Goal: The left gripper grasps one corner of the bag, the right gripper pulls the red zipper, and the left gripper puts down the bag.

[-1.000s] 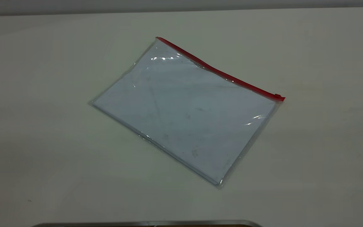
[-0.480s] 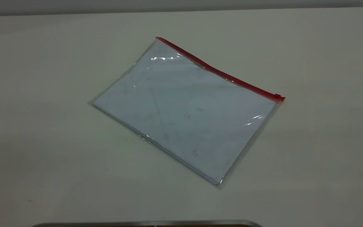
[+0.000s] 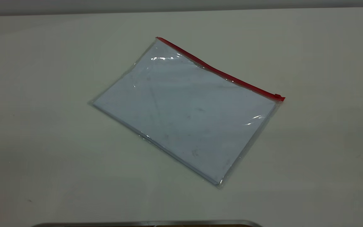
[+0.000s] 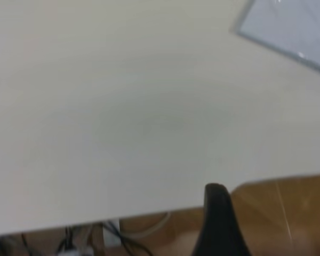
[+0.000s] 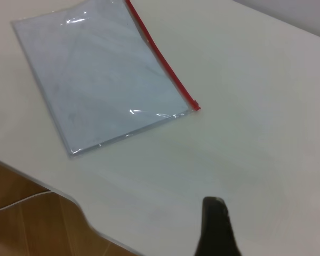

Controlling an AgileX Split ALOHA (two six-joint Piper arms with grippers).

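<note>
The bag [image 3: 184,113] lies flat on the white table, a clear pouch with a white sheet inside. The red zipper [image 3: 219,73] runs along its far long edge, with the slider tab [image 3: 277,96] at the right tip. The clear corner [image 3: 158,39] at the strip's other tip lies at the far left. Neither gripper shows in the exterior view. The left gripper [image 4: 217,213] hangs past the table's edge, far from the bag [image 4: 288,26]. The right gripper [image 5: 214,224] hovers over bare table, apart from the bag [image 5: 101,80] and the slider [image 5: 193,104].
A metal rim [image 3: 146,223] shows at the near edge of the exterior view. Wooden floor [image 4: 288,213] and cables [image 4: 96,240] lie beyond the table edge in the left wrist view. Floor [image 5: 32,213] also shows in the right wrist view.
</note>
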